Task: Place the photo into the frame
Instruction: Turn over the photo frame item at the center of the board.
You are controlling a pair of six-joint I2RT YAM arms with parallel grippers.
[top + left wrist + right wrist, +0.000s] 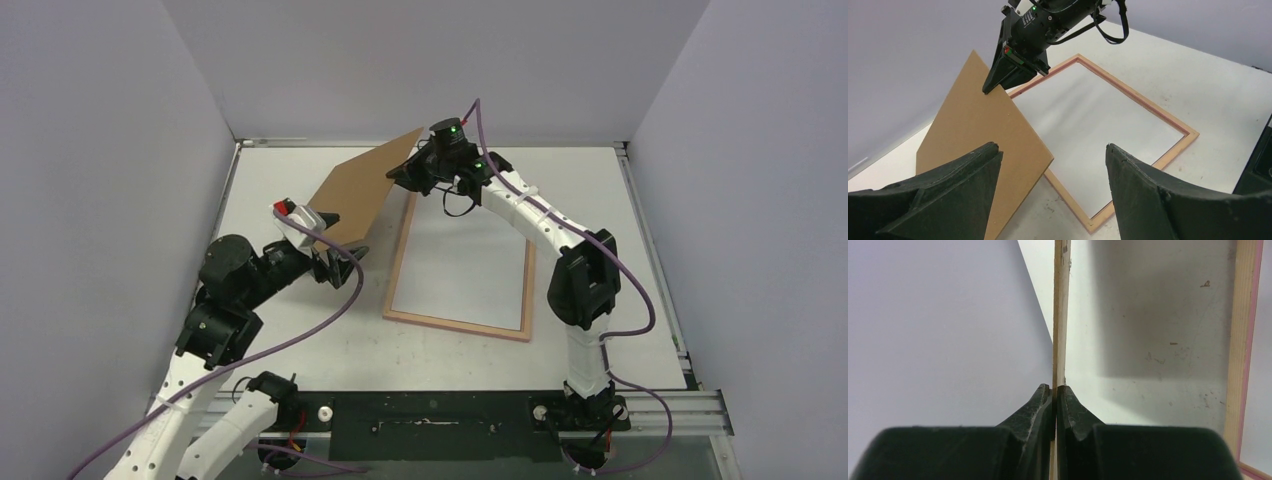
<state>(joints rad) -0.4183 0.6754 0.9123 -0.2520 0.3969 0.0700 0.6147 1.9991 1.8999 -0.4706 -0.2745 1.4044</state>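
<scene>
The frame point(400, 262) lies flat on the table, wood-coloured back up; it also shows in the left wrist view point(1138, 95) and the right wrist view point(1240, 340). Inside it is a plain white surface point(462, 262); I cannot tell whether this is the photo's back. No sea picture shows. My right gripper point(398, 172) is shut on the right edge of the brown backing panel point(360, 195) and holds it tilted up, left of the frame. My left gripper point(338, 258) is open at the panel's near corner point(973, 130), not gripping it.
Grey walls close in the table on the left, back and right. The panel's lower edge rests near the table's left side. A metal rail point(660, 405) runs along the near edge by the arm bases.
</scene>
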